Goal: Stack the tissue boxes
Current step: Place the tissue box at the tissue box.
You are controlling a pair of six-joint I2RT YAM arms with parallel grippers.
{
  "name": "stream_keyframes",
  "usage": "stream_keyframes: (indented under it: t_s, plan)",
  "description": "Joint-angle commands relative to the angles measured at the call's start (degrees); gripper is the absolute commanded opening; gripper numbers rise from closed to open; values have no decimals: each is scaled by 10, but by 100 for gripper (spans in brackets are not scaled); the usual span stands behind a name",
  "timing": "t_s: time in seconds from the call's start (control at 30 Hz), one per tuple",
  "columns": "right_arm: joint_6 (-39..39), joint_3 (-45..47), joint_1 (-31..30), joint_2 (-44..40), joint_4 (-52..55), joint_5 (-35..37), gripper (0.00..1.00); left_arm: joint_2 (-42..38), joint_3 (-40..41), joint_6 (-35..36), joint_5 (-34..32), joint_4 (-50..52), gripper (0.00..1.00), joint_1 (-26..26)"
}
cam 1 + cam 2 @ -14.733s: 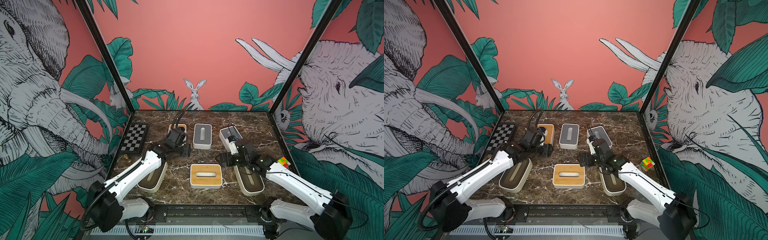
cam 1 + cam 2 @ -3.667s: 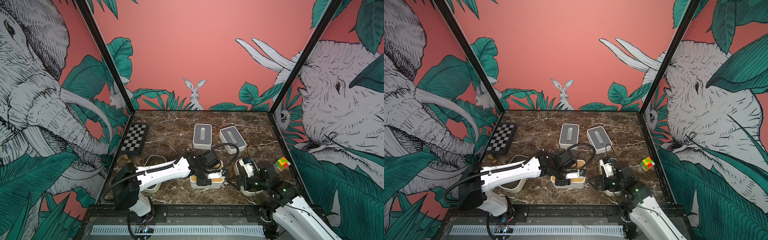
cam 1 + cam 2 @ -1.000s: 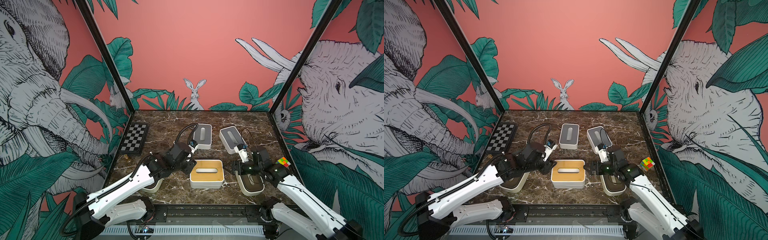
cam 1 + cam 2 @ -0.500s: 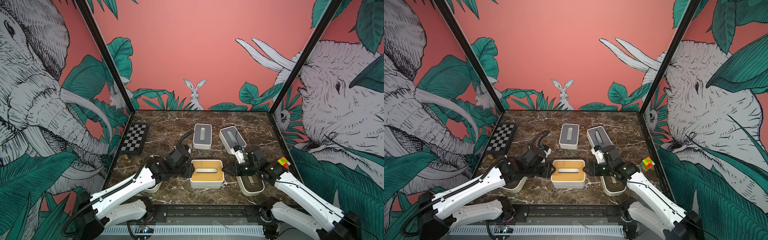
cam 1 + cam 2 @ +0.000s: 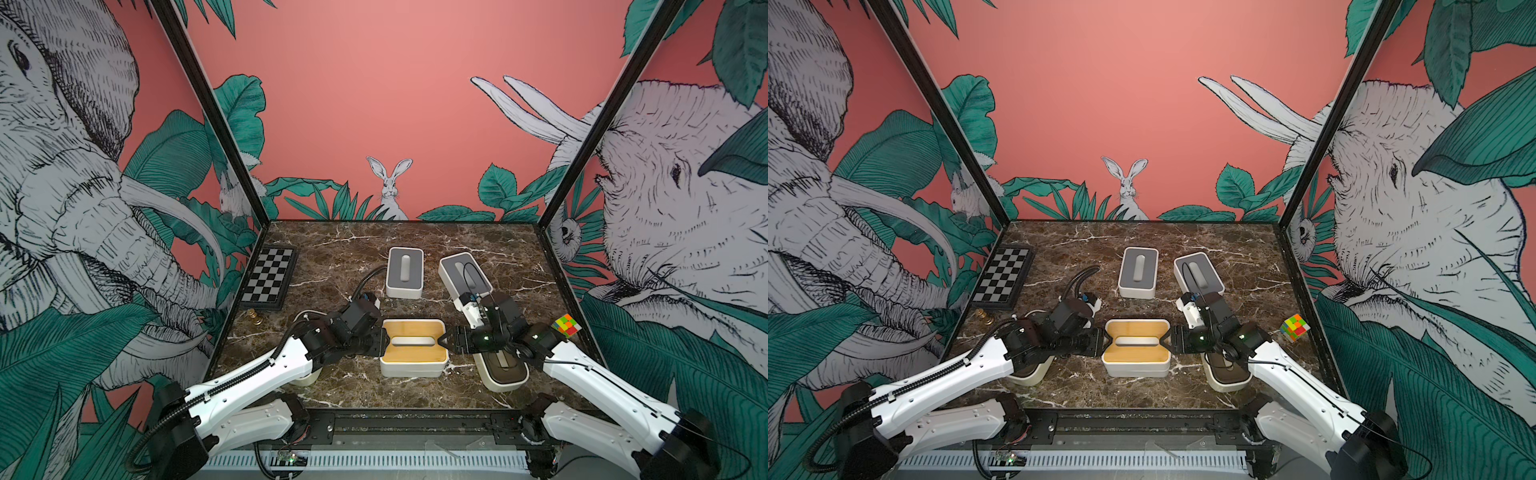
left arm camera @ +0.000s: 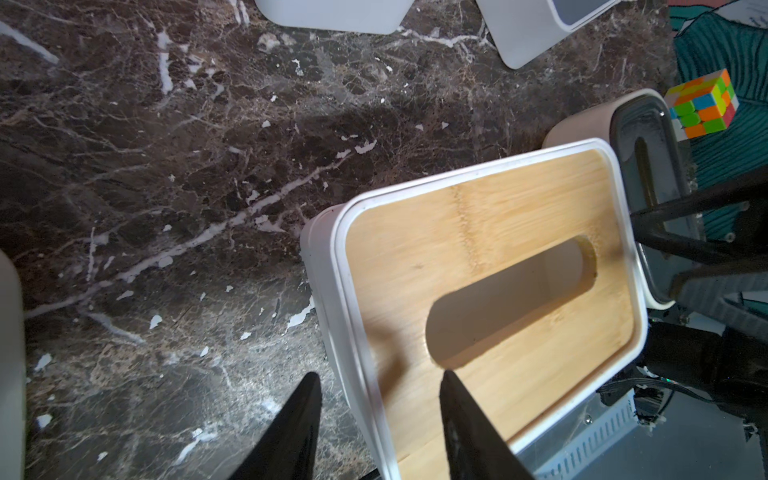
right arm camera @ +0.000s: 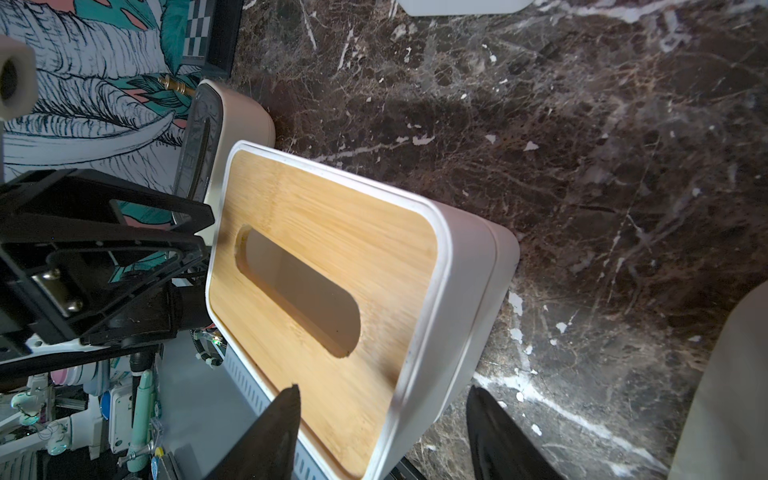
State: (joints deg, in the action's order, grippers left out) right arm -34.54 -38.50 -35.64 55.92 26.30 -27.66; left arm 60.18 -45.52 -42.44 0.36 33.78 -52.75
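**Early Lift Hazard at the Tan Box**

The tan-lidded box [image 5: 413, 347] sits at the centre front of the table [image 5: 332, 249]. Our left hand [image 5: 379, 345] loosely straddles the box's left end wall. Our right hand [image 5: 444, 343] straddles the right end wall with its jaws apart. If we lift now, we judge the ungripped box would stay put. The dark-lidded box [image 5: 505, 374], just beside the right hand, could be knocked.

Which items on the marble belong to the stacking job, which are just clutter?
Job:
- white tissue-box stack with bamboo lid
- centre-rear white box with grey lid
- angled white box with grey lid
- cream box with dark lid under right arm
- cream box under left arm, mostly hidden

Clutter:
- black-and-white checkered board
- multicoloured cube
- small brass chess piece
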Motion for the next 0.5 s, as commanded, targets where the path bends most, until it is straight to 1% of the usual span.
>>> stream_keyframes:
  t_s: [0.0, 0.47]
  plan:
    - [-2, 4, -5, 1, -19, -1, 63, -6, 13, -17, -3, -36, 49, 4]
    - [-5, 9, -11, 5, -30, -7, 64, 1, 13, -10, -2, -47, 50, 4]
